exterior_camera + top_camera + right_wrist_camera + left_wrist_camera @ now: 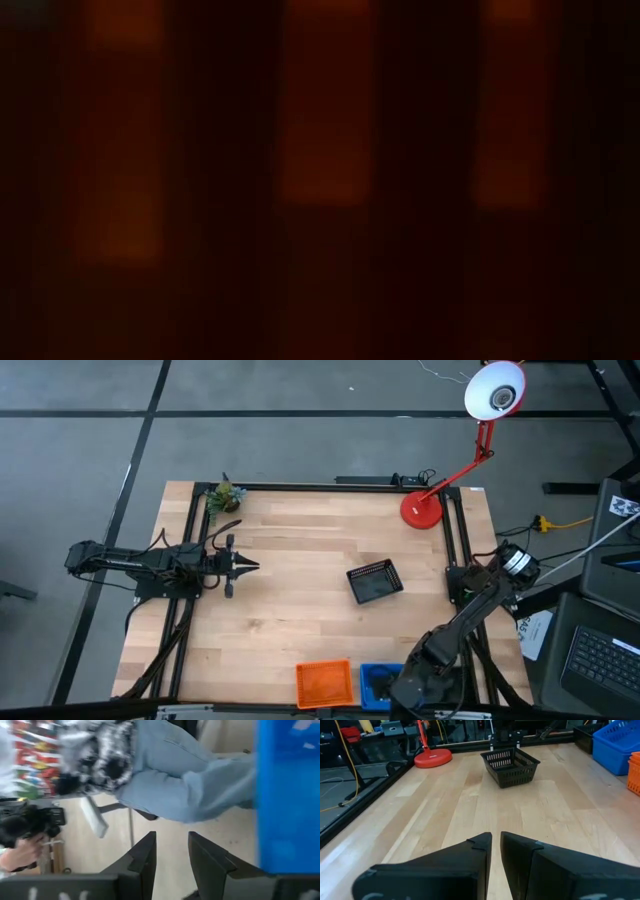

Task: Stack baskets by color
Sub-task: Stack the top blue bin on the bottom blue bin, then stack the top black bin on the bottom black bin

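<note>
A black basket rests on its base right of the table's middle. An orange basket and a blue basket stand side by side at the near edge. My right gripper is part open past the table's near edge, by the blue basket, which lies beside its fingers, not between them. The right arm covers part of that basket from above. My left gripper waits at the table's left side, level, fingers together but for a thin slit, empty, pointing at the black basket.
A red desk lamp stands at the far right corner and a small potted plant at the far left. Bare wood lies between the left gripper and the black basket. A person sits beside the table. The low view shows only dark orange bars.
</note>
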### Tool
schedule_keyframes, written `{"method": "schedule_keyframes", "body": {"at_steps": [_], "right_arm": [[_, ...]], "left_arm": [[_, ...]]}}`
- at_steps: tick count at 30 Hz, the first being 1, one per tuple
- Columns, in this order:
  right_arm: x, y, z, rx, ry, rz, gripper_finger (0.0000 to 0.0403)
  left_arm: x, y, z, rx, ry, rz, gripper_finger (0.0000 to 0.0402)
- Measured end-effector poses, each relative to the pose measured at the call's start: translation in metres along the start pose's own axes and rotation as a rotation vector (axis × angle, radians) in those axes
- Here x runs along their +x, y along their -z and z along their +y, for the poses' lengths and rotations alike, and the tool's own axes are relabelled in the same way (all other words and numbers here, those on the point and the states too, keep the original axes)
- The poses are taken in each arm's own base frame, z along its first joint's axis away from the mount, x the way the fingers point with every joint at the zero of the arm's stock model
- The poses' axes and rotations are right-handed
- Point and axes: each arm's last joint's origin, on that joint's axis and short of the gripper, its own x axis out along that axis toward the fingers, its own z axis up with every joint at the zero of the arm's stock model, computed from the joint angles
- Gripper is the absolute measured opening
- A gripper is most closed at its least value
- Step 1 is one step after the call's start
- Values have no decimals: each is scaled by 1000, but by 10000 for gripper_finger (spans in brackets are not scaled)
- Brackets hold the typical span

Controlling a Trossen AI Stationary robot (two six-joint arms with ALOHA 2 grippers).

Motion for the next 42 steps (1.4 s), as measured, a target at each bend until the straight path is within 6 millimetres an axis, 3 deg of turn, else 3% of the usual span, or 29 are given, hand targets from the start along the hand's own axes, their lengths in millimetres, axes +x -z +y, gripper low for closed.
{"method": "schedule_keyframes", "body": {"at_steps": [15,21,25,29,34,38,42], "right_arm": [[-1,-14,-13,-23,16,36,112],[-17,-40,-5,-201,19,-3,112],[-39,-53,-13,-262,240,68,112],[-70,-58,-26,-321,639,127,112],[-101,-71,-37,-377,1064,31,112],[-113,-83,-51,-360,1165,2,112],[-117,-85,-77,-346,1169,109,112]], "left_arm": [[0,0,0,2,0,1,31],[0,0,0,3,0,1,31],[0,0,0,2,0,1,31],[0,0,0,2,0,1,31],[0,0,0,2,0,1,31],[0,0,0,3,0,1,31],[0,0,0,3,0,1,31]]}}
